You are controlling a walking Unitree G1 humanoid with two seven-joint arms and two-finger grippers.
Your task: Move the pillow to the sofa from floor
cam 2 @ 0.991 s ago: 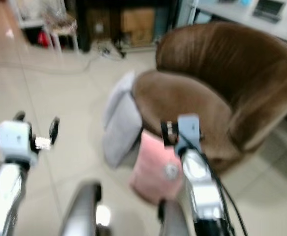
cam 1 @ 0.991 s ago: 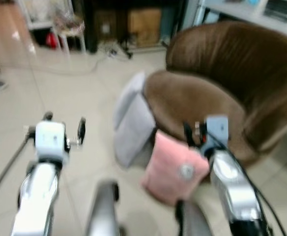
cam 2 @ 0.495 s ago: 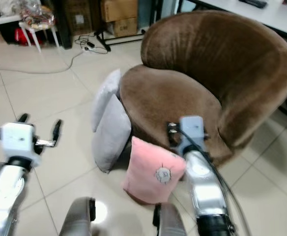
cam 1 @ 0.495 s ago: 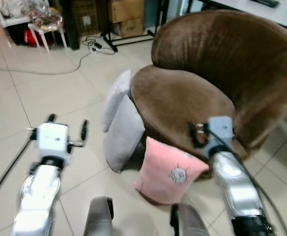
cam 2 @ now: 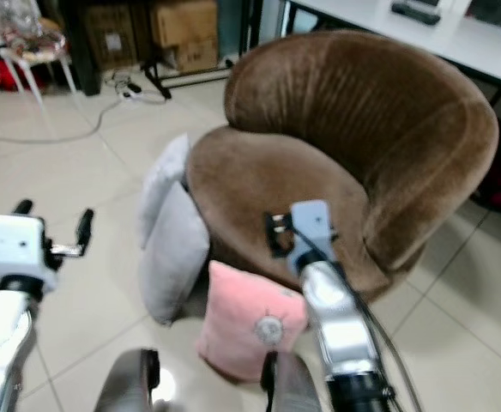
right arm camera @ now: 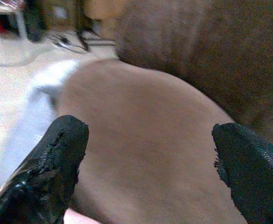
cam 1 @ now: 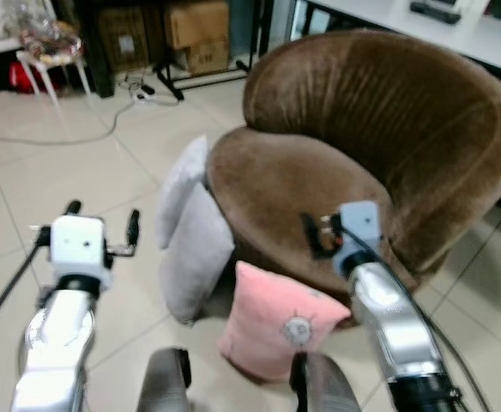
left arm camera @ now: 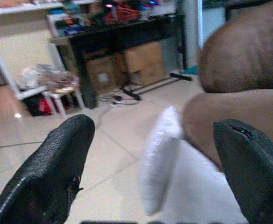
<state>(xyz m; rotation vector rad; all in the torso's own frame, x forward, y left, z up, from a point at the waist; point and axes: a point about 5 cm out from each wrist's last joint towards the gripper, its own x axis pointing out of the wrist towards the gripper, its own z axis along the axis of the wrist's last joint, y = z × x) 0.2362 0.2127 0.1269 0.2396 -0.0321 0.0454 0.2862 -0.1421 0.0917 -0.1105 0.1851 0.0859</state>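
A pink pillow [cam 1: 276, 322] with a small round emblem leans on the floor against the front of the round brown sofa [cam 1: 345, 154]. Two grey pillows [cam 1: 190, 240] stand on edge against the sofa's left side. My right gripper [cam 1: 317, 233] hovers open above the pink pillow at the seat's front edge; in the right wrist view its fingers [right arm camera: 47, 163] frame the brown seat [right arm camera: 146, 140]. My left gripper [cam 1: 100, 225] is open over bare floor, left of the grey pillows [left arm camera: 160, 158], with nothing between its fingers.
Pale tiled floor [cam 1: 79, 172] spreads to the left. At the back stand cardboard boxes [cam 1: 195, 34], a dark desk frame, a white stool [cam 1: 49, 51] and cables on the floor. A white tabletop [cam 1: 439, 21] runs behind the sofa.
The camera has swung and moved closer to the sofa, which now sits more central. Both grippers stay raised and open; the blur of a second ago is gone.
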